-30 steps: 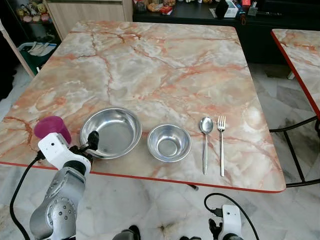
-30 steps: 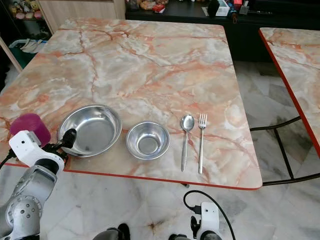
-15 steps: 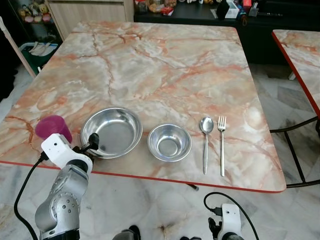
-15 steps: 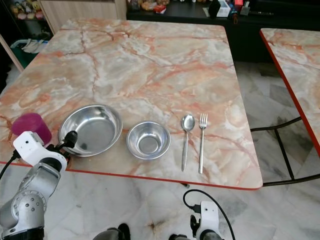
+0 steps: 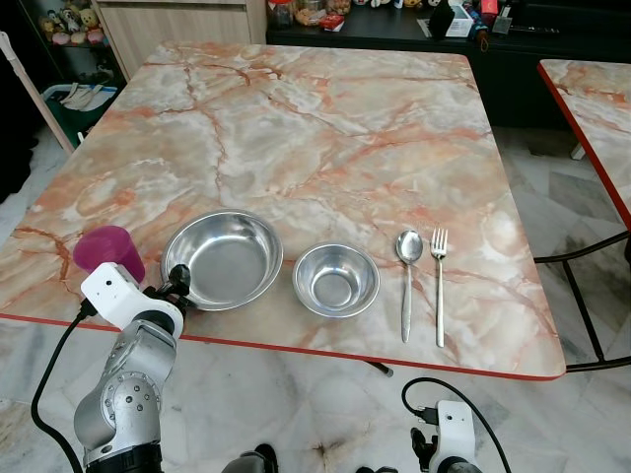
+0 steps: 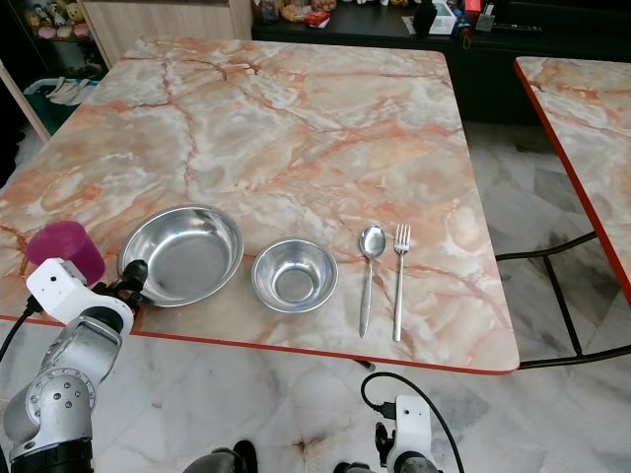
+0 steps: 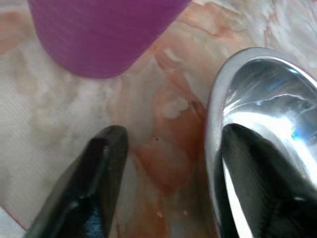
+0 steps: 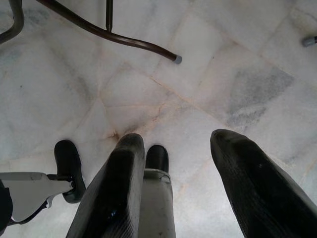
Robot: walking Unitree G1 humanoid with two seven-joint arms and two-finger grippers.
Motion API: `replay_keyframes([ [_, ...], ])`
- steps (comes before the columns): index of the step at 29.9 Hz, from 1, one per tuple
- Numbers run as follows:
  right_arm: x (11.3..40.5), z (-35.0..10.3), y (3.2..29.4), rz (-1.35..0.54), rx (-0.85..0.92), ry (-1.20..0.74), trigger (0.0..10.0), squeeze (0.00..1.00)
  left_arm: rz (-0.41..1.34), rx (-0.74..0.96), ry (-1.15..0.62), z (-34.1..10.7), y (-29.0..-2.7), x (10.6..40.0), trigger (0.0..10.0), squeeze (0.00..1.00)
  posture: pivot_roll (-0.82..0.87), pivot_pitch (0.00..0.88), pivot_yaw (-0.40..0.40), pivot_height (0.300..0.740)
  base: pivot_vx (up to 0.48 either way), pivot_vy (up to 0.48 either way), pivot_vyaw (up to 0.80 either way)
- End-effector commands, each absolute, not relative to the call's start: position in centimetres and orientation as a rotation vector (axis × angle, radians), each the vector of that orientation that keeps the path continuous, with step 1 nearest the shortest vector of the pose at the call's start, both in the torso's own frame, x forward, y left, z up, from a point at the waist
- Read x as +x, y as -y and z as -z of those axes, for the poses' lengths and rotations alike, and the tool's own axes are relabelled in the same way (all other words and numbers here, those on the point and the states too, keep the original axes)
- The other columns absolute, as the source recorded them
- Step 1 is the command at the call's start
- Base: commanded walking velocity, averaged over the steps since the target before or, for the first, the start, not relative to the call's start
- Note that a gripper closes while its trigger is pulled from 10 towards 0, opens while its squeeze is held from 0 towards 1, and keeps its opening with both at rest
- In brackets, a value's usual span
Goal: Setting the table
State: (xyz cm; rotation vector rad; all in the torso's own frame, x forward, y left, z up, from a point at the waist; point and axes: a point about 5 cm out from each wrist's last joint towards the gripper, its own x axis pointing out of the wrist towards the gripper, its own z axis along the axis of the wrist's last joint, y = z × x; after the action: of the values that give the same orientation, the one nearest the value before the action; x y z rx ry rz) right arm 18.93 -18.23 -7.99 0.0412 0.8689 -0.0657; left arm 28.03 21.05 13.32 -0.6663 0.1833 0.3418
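Marble-pattern worktop (image 5: 325,128) with a red edge, white tiled floor (image 8: 208,74) below, second similar worktop (image 5: 596,108) to the right, dark cabinet (image 5: 394,30) with clutter at the far side. Along the near edge, left to right: purple cup (image 5: 108,250), big bowl (image 5: 222,259), small bowl (image 5: 336,280), spoon (image 5: 407,280), fork (image 5: 438,282); spoon and fork lie parallel, just beside each other. Left claw (image 7: 168,163) sits at the near-left rim of the big bowl, fingers apart: one finger (image 7: 94,193) on the worktop between cup and bowl, the other (image 7: 262,183) inside the bowl, rim between them, not clamped. Cup is just beside the left wrist. Right claw (image 8: 183,178) hangs low below the worktop, pointing at the floor, fingers apart, holding nothing.
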Motion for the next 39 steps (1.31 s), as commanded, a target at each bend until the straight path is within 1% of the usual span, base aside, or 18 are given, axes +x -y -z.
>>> replay_keyframes([
  [1, 18.4, 8.3, 18.2, 0.076, 0.054, -0.887, 10.0, 0.0, -0.348, -0.687, -0.245, -12.2, -20.8, 27.9, 0.0, 0.0, 0.1, 0.189, -0.003, 0.74, 0.0, 0.0, 0.0],
  [19, 18.5, 8.3, 17.9, 0.074, 0.062, -0.888, 10.0, 0.0, -0.286, -0.72, -0.274, -12.3, -20.1, 28.2, 0.0, 0.0, 0.11, 0.189, 0.003, 0.74, 0.0, 0.0, 0.0],
  [29, 18.7, 8.2, 17.9, 0.071, 0.061, -0.885, 10.0, 0.0, -0.226, -0.736, -0.198, -13.9, -19.6, 28.8, 0.0, 0.0, 0.11, 0.185, -0.002, 0.74, 0.0, 0.0, 0.0],
  [39, 19.0, 8.0, 17.9, 0.066, 0.056, -0.882, 10.0, 0.0, -0.25, -0.766, -0.096, -15.2, -20.1, 29.0, 0.0, 0.0, 0.12, 0.177, -0.013, 0.74, 0.0, 0.0, 0.0],
])
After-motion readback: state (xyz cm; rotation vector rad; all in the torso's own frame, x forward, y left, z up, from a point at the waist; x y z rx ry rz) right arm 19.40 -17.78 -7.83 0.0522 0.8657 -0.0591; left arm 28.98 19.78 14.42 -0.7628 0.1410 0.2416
